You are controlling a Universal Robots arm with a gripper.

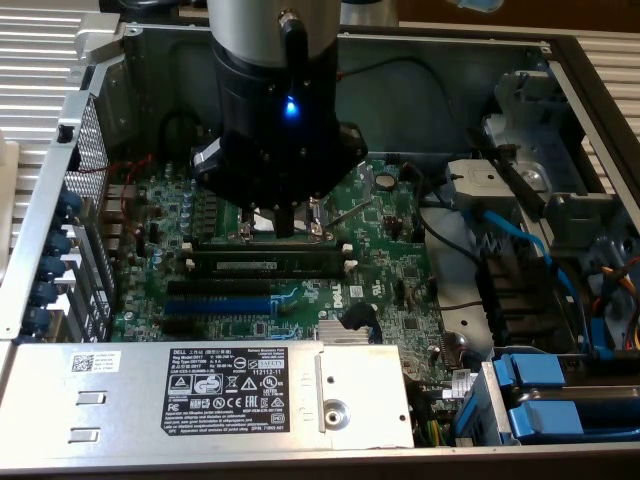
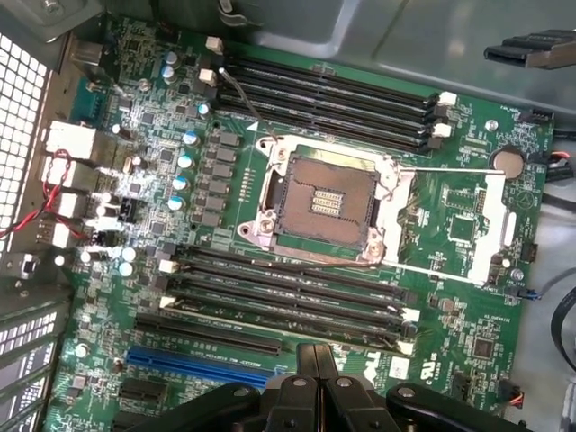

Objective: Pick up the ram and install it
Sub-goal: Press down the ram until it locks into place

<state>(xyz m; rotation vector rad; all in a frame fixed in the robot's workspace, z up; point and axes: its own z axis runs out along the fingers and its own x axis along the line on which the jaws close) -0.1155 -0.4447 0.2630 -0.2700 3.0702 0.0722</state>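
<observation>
The ram, a long green stick with a white label, stands upright in a black slot between white end clips, just in front of the CPU socket. My gripper hangs over the socket, right behind the ram and a little above the board. Its dark fingers are shut together with nothing between them. In the wrist view the shut gripper points at the bank of black memory slots beside the open socket.
The green motherboard lies inside an open computer case. A blue slot and a silver power supply sit toward the front. Blue cables and drive bays crowd the exterior view's right. A second slot bank lies beyond the socket.
</observation>
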